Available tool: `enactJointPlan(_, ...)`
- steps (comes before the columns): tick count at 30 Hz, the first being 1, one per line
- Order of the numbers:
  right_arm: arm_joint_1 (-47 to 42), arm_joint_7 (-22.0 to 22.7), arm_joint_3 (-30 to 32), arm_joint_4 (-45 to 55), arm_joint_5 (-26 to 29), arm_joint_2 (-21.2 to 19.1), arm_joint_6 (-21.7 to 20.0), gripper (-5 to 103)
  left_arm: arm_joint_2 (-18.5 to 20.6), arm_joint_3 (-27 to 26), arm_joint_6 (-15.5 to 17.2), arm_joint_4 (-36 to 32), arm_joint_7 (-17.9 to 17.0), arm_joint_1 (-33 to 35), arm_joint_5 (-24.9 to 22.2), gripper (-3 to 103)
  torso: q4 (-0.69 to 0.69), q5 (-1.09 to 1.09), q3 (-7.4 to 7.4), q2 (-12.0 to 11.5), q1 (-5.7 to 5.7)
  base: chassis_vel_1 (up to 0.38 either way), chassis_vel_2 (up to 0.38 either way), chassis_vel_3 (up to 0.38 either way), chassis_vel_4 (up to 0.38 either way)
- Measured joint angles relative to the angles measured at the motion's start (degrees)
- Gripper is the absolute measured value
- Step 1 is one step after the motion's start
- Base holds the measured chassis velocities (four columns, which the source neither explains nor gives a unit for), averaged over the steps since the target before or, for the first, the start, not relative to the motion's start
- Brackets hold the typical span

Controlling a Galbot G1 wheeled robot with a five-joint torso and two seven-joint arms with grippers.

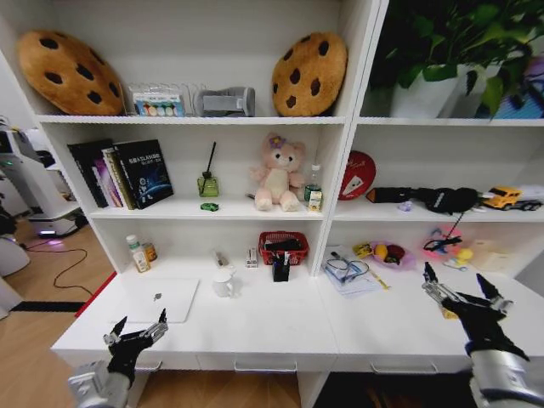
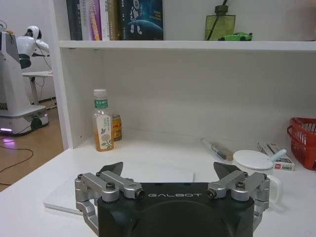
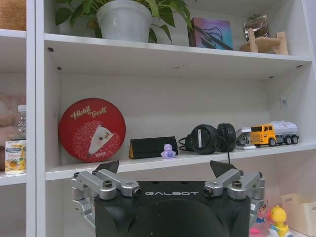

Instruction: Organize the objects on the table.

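- Left gripper (image 1: 136, 328) hovers at 7 o'clock, jaws open and empty, just before the silver laptop (image 1: 160, 299) on the white counter (image 1: 280, 327).
- Right gripper (image 1: 463, 288) hovers at 4 o'clock, jaws open and empty.

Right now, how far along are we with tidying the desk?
Nothing looks done yet. The laptop, white mug and green-capped bottle sit loose on the table. Nothing is in hand: the left hand hovers open at the desk's front edge near the laptop, and the right hand is open and empty above the right side. All the sorting remains.
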Motion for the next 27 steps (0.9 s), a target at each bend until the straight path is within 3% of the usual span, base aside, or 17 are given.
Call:
enactJointPlan(16,2.2,1.6,-2.1,-5.9,0.9,0.1,-0.5,100,0.0,0.0,0.0,0.0,0.0,0.0,0.0,100,0.00,0.03,0.00,0.0,0.00,-0.204,-0.207,0.202,0.208)
enactJointPlan(19,6.5,3.3,-0.6,-13.0,6.0,-4.5,-8.6,100,0.0,0.0,0.0,0.0,0.0,0.0,0.0,100,-0.05,0.00,0.00,0.0,-0.01,-0.015,-0.077,0.043,0.012)
enactJointPlan(20,6.5,3.3,-0.6,-13.0,6.0,-4.5,-8.6,100,0.0,0.0,0.0,0.0,0.0,0.0,0.0,100,-0.05,0.00,0.00,0.0,-0.01,0.000,0.000,0.000,0.000)
enactJointPlan(23,13.0,2.5,-0.9,-25.0,6.8,-11.3,-14.3,100,0.0,0.0,0.0,0.0,0.0,0.0,0.0,100,0.01,-0.02,0.00,0.0,-0.01,0.019,0.055,-0.029,-0.062)
enactJointPlan(24,13.0,2.5,-0.9,-25.0,6.8,-11.3,-14.3,100,0.0,0.0,0.0,0.0,0.0,0.0,0.0,100,0.01,-0.02,0.00,0.0,-0.01,0.024,0.077,-0.031,-0.058)
enactJointPlan(27,18.6,-1.6,-3.8,-36.6,8.4,-16.4,-17.6,100,0.0,0.0,0.0,0.0,-0.1,0.0,0.0,100,0.03,0.01,0.01,0.0,0.01,0.033,0.060,-0.020,-0.038)
